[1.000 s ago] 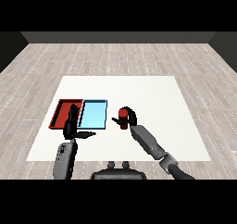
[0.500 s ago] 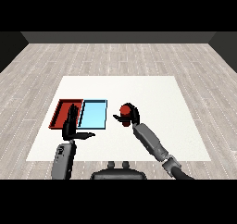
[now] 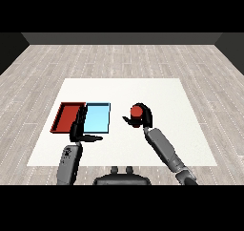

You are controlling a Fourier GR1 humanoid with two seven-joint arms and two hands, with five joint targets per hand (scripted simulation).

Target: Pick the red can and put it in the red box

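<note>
At frame centre we see one red can (image 3: 136, 111) grasped by the right hand (image 3: 142, 118), right of two adjoining trays: light blue tray (image 3: 97, 119), red tray (image 3: 66, 117). Left hand (image 3: 78, 129) released, fingers straight, overlapping their shared edge.

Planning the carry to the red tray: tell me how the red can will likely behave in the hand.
The red can looks rigid, so it should keep its shape with the right hand curled round it. Its round body would probably roll if laid sideways. It seems small beside the hand, so likely light.
</note>
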